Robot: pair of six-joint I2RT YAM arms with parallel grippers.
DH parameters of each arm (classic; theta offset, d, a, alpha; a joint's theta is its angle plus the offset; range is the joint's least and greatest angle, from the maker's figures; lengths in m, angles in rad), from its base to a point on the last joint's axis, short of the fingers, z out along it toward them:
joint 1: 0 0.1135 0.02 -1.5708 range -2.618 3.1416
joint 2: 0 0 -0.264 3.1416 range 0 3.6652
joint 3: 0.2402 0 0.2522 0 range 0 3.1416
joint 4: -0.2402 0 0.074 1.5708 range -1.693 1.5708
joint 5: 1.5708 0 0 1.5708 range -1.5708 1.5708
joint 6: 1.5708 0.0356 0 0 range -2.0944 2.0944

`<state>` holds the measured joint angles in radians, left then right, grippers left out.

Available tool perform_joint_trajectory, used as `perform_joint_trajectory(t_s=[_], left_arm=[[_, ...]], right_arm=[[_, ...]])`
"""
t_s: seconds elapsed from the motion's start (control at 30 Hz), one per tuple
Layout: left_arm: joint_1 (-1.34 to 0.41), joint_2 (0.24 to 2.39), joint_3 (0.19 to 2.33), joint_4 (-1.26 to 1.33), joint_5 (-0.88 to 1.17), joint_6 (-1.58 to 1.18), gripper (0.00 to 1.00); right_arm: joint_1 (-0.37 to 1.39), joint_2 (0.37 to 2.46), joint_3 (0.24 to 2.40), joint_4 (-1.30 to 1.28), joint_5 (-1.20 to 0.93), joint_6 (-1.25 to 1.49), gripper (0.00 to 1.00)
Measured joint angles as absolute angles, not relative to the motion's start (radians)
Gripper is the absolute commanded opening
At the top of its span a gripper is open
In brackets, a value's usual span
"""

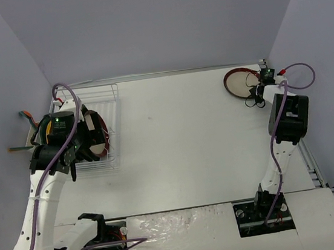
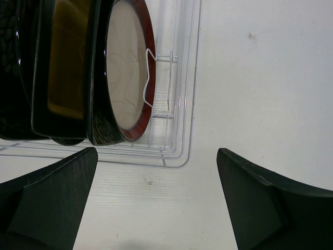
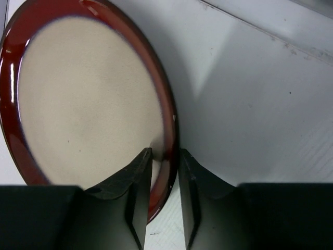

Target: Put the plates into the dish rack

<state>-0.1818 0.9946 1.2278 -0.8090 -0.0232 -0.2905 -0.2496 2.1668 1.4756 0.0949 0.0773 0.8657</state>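
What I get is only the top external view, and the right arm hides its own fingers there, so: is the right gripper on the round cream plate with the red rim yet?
Observer: The right wrist view shows the right gripper straddling the edge of the round cream plate with the red rim, one finger inside the rim and one outside. I cannot tell whether it pinches.
Operator: And the left gripper, is it carrying anything?
Observer: No. The left wrist view shows the left gripper wide open and empty, above a corner of the clear wire dish rack.
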Motion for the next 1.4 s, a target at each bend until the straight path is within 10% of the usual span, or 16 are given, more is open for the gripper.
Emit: perform_joint_trajectory(t_s=[0.1,1.4], left_arm=[[-0.182,0.999,1.228,-0.801,0.000,-0.307,0.97],[-0.617,1.554,1.055,-0.178,0.239,-0.952,0.97]], right_arm=[[-0.256,2.171,1.475,0.108,0.058,0.873,0.00],[0.053,1.434,0.610,0.203,-0.393,0.893,0.00]])
